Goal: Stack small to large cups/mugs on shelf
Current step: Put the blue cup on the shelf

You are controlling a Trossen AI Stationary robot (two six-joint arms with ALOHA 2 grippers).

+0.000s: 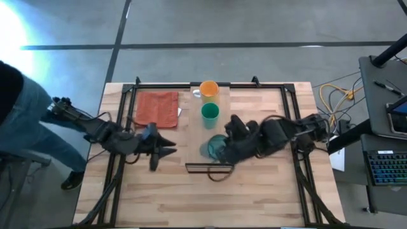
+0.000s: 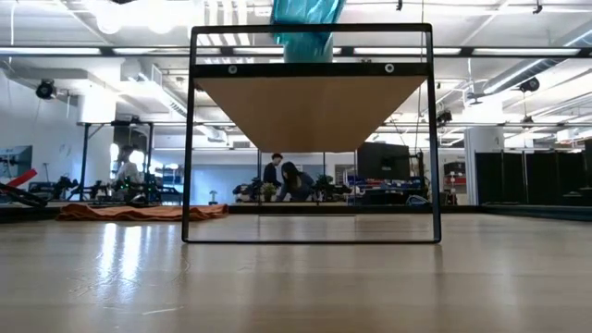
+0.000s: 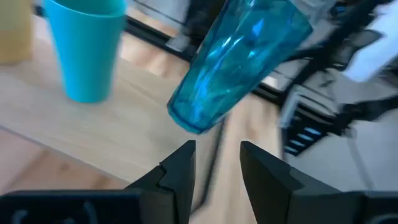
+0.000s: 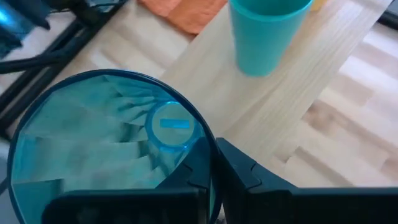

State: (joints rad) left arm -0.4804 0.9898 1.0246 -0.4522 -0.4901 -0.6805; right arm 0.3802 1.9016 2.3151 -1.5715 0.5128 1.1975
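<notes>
The light-wood shelf (image 1: 198, 137) runs from the table's far edge toward the middle. The small orange cup (image 1: 209, 89) stands at its far end, and the green cup (image 1: 210, 113) stands upright just nearer. My right gripper (image 1: 220, 151) is shut on the translucent teal tumbler (image 1: 215, 148) over the shelf's near end. The tumbler shows tilted in the left wrist view (image 3: 239, 59). My left gripper (image 1: 170, 147) is open and empty, left of the shelf, pointing at the tumbler. Its fingers show apart in the left wrist view (image 3: 216, 163). My right gripper holds the tumbler by its rim (image 4: 210, 138), one finger inside the mouth and one outside the wall. The fingers come steeply down from the table's right. The tumbler is tilted, base (image 3: 189, 118) low and toward the left; I cannot tell whether the base touches the shelf.
An orange-red cloth (image 1: 157, 108) lies on the table left of the shelf. A black metal frame (image 1: 130, 95) borders the work area. A person (image 1: 19, 114) stands at the table's left edge. Cables and a keyboard (image 1: 388, 168) are off to the right.
</notes>
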